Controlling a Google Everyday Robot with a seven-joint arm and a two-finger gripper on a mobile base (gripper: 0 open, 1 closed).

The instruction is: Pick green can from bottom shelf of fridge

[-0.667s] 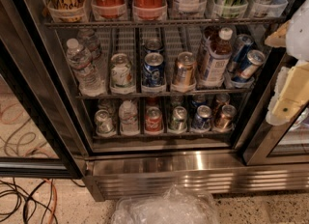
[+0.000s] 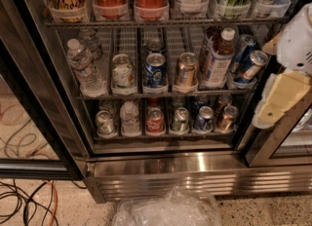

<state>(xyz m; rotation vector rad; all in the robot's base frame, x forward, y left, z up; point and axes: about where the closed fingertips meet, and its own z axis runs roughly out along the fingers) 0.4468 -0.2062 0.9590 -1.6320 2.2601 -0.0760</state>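
The fridge (image 2: 195,164) stands open in front of me, with wire racks and a ribbed steel base panel. On the bottom shelf (image 2: 165,135) several cans stand in lanes. The green can (image 2: 180,121), dark green with a silver top, stands between a red can (image 2: 155,121) and a blue can (image 2: 204,119). A pale white-and-green can (image 2: 130,118) stands left of the red one. My gripper (image 2: 278,101), white and pale yellow, hangs at the right edge outside the fridge. It is level with the lower racks, well to the right of the green can, and holds nothing.
The black door frame (image 2: 58,122) runs down the left, and a second frame post (image 2: 253,147) stands at the right by the gripper. The middle rack holds water bottles (image 2: 85,69) and cans. A crumpled clear plastic bag (image 2: 168,210) and cables (image 2: 24,200) lie on the floor.
The gripper has edged slightly left towards the fridge opening. The cans and shelves have not moved.
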